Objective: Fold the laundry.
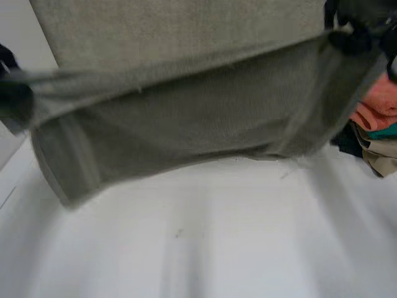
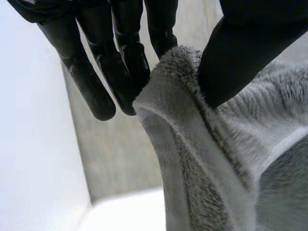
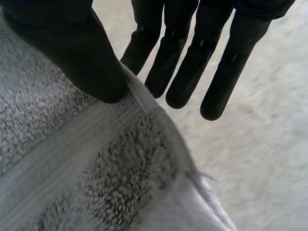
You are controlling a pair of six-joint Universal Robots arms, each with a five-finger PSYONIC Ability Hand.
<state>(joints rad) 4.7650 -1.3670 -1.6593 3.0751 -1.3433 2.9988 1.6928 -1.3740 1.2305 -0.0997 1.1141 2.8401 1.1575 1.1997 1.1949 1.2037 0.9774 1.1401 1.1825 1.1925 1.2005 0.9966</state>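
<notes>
You have one towel [image 1: 186,118] here, grey-green terry, stretched in the air between the two hands above the far half of the white table [image 1: 217,248]. Its lower hem hangs toward the table's middle, and you cannot tell whether that hem touches the surface. In the head view the left hand [image 1: 12,99] is a dark shape cut off at the side, at the towel's left end. The right hand [image 1: 355,31] sits higher, at the towel's right end. A taut ridge runs across the cloth from one hand to the other, and the cloth above that ridge is a narrow strip with the floor beyond it. The head view does not let you read the fingers, but each wrist view does. In the left wrist view the left hand [image 2: 115,67] pinches the hemmed edge of the towel [image 2: 216,159] between its thumb and fingers, with the thumb on the looped face. In the right wrist view the right hand [image 3: 192,72] has its thumb pressed down on the towel [image 3: 96,168] at the edge, clamping it against the nearest finger while the other fingers reach straight past the cloth. One pile of laundry [image 1: 377,107] lies at the table's right edge, partly behind the towel and cut off. By colour you can count four cloths in it: coral, teal, tan and one dark.
</notes>
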